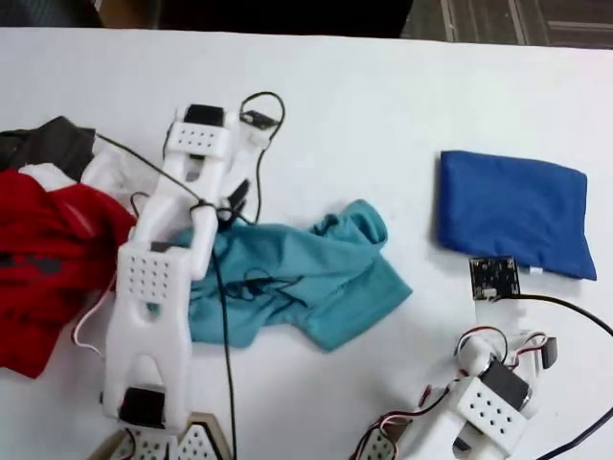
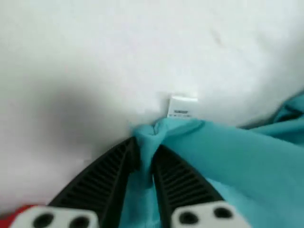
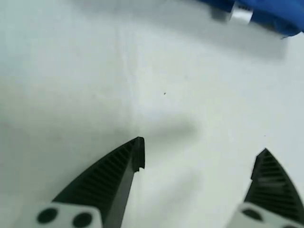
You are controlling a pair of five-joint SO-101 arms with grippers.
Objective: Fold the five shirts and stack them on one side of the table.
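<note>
- near the middle of the white surface, a teal shirt lies crumpled and unfolded, one side of it under the left arm.
- the left claw is clamped tight on a bunched fold at the teal shirt's edge; a small white label shows just past the pinched fold.
- on the right side of the surface, a blue shirt lies flat, folded into a neat rectangle, well apart from the teal shirt.
- the right claw stands wide apart over bare surface and grips nothing; the blue shirt's edge lies beyond its tips.
- the right arm sits at the near edge, just below the blue shirt in the high view.
- at the left edge, a red shirt lies in a loose heap, with a dark grey garment behind it.
- between those two there seems to be a white garment, though it is hard to tell from the white arm beside it.
</note>
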